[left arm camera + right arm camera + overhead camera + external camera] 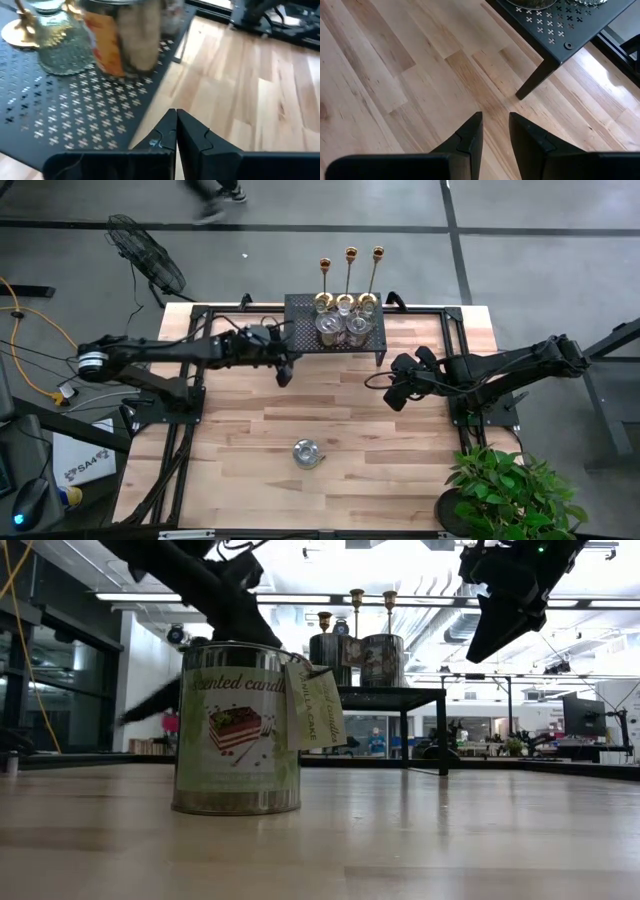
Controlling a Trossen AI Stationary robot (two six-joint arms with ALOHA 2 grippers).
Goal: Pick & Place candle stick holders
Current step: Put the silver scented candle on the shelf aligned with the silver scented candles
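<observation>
3 brass candle stick holders (pixel 351 275) are standing on the black mesh stand (pixel 300 340) at the far edge. they are looking top-heavy and rigid; gripping low on a stem seems safest. the left gripper (pixel 284 372) is hovering closed near the stand, while the right gripper (pixel 397 398) is hanging slightly parted, both empty.

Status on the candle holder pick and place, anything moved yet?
Nothing looks moved: the gold stick holders and glass holders sit on the black mesh stand. Nothing in hand: left hand shut and empty by the stand, right hand empty above bare table. All picks remain.
</observation>
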